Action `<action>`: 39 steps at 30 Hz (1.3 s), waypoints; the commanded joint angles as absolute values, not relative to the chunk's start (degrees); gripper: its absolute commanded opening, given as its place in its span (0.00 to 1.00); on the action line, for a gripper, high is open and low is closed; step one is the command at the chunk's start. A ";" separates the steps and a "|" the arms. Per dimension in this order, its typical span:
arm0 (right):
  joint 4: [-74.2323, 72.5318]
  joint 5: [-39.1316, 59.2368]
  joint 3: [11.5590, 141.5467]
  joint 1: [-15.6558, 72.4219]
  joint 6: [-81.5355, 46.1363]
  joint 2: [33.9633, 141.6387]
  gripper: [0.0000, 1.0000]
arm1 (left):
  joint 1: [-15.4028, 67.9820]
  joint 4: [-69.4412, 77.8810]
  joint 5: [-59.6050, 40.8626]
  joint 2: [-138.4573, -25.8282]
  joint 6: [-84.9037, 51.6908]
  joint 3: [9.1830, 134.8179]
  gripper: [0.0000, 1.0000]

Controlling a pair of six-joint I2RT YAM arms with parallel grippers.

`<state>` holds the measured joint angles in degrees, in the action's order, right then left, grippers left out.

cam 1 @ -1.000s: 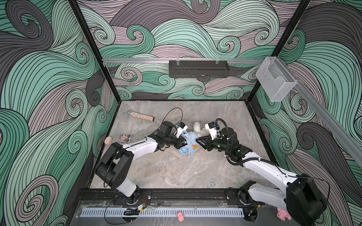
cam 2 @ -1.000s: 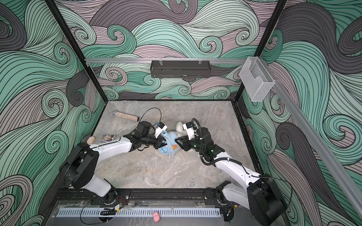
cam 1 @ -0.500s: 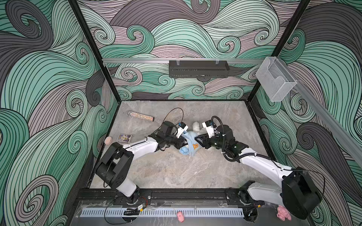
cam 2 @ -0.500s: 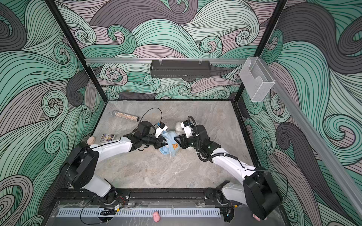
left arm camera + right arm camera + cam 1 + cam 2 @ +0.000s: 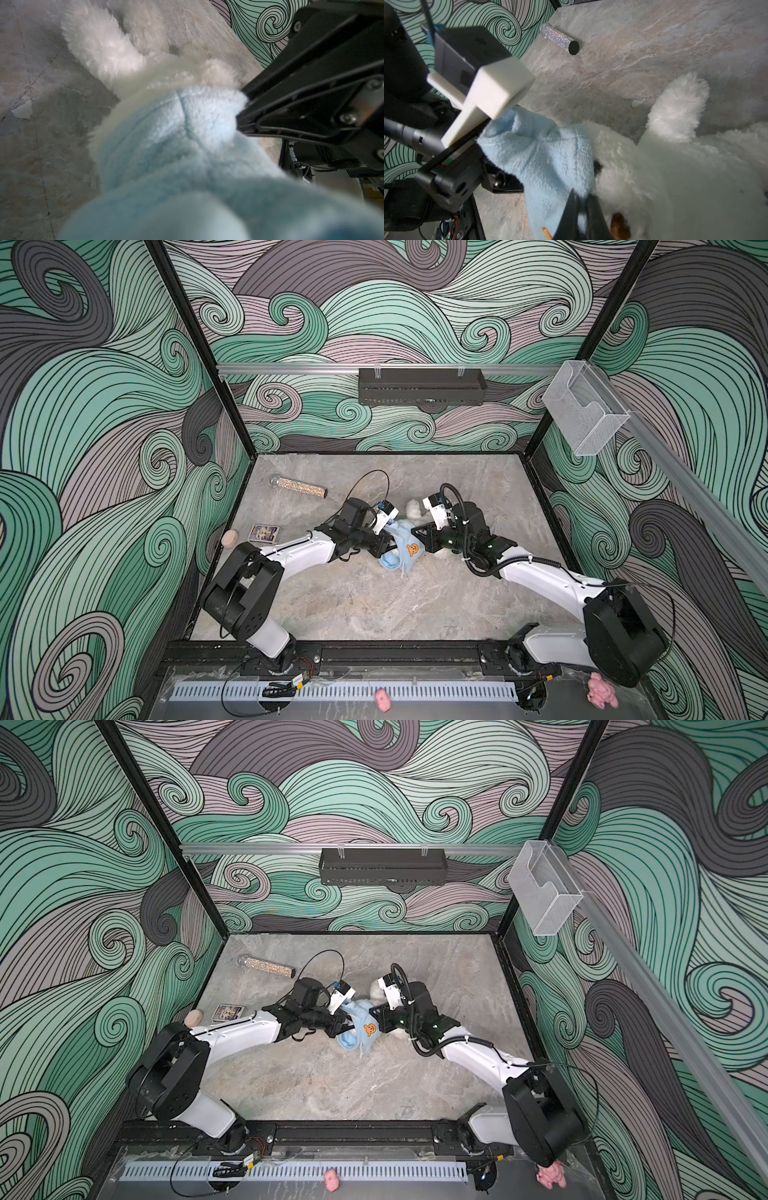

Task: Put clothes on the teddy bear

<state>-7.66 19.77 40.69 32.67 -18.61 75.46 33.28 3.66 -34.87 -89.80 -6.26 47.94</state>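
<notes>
W/ left gripper [image 5: 387, 536] & right gripper [image 5: 581, 200] both clamped shut on light-blue fleece top [image 5: 546, 158] bunched at head of fluffy white teddy bear [image 5: 675, 166] lying mid grey marble surface [image 5: 374, 605] btwn them, could lose thin hem pinch or just drag unpinned bear.

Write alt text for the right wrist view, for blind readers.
The right gripper pinches a blue fleece garment lying partly over the white teddy bear on the table. The left gripper holds its other side; a glitter tube lies beyond.

White teddy bear [image 5: 675, 166], pale blue garment [image 5: 550, 158] with orange emblem [image 5: 411, 549], teal-and-grey swirl-patterned walls [image 5: 83, 406]
</notes>
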 commanded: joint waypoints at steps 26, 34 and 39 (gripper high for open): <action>-26.25 22.17 27.61 16.53 -38.42 75.71 0.02 | 35.07 4.85 -37.87 -83.98 5.88 42.82 0.00; -10.37 11.77 27.08 16.02 -32.06 71.56 0.00 | 35.24 4.93 -39.28 -83.77 7.86 43.44 0.00; -12.29 14.76 24.90 5.96 -34.71 78.45 0.00 | 35.24 7.57 -43.61 -79.45 10.60 39.69 0.00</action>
